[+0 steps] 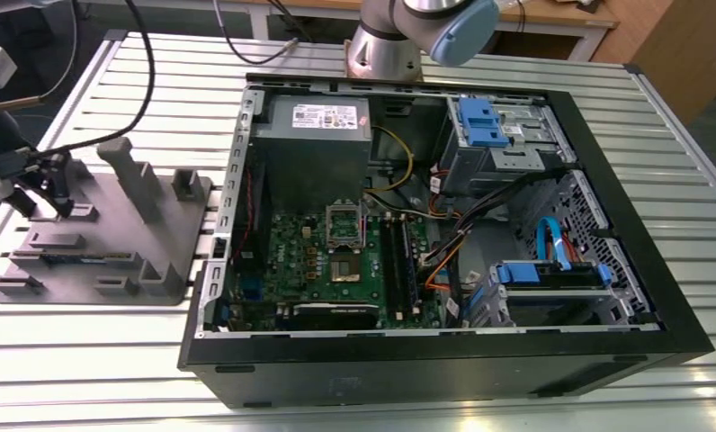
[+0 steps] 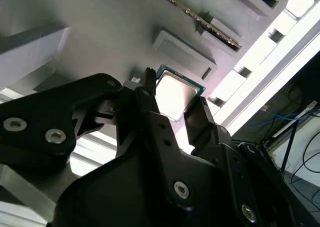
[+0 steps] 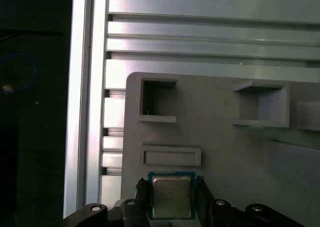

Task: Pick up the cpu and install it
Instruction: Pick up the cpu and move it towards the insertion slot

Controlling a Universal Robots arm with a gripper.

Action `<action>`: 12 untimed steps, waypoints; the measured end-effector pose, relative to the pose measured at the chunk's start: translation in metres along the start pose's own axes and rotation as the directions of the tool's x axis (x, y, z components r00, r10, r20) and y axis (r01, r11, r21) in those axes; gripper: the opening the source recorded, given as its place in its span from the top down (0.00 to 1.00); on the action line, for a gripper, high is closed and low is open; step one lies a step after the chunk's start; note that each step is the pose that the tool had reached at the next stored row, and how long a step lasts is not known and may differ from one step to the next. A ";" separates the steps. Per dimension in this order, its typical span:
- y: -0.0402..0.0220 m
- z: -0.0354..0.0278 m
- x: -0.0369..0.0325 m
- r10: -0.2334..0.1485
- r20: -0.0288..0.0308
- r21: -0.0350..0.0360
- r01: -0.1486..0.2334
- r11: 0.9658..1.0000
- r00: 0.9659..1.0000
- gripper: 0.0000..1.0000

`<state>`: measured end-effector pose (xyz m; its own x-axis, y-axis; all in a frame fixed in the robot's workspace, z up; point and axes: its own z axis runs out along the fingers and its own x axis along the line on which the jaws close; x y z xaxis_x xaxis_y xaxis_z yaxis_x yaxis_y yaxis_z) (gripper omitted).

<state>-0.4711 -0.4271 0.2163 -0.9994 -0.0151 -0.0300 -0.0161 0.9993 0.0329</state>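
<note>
the gripper (image 3: 171, 183) brackets the cpu (image 3: 171, 199), which is just raised off the grey holder tray (image 3: 230, 157) near its edge; we can tell that it is gripping. we judge a good pick needs centred, even contact on opposite edges and a level lift.

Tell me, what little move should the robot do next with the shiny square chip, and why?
Probably a slow, straight lift, if its hold is firm. The gripper holds the cpu, which is just raised off the grey holder tray, and the open computer case stands apart from that tray.
</note>
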 end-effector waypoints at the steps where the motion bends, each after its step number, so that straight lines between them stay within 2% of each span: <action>1: 0.0001 -0.0028 -0.0001 0.000 0.000 0.000 0.000 1.000 1.000 0.53; 4: 0.0003 -0.0095 -0.0003 0.000 0.000 0.000 0.000 1.000 1.000 0.53; 12: 0.0004 -0.0102 -0.0003 0.000 0.000 0.000 0.000 1.000 1.000 0.53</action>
<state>-0.4711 -0.4271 0.2264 -0.9994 -0.0151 -0.0300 -0.0161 0.9993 0.0329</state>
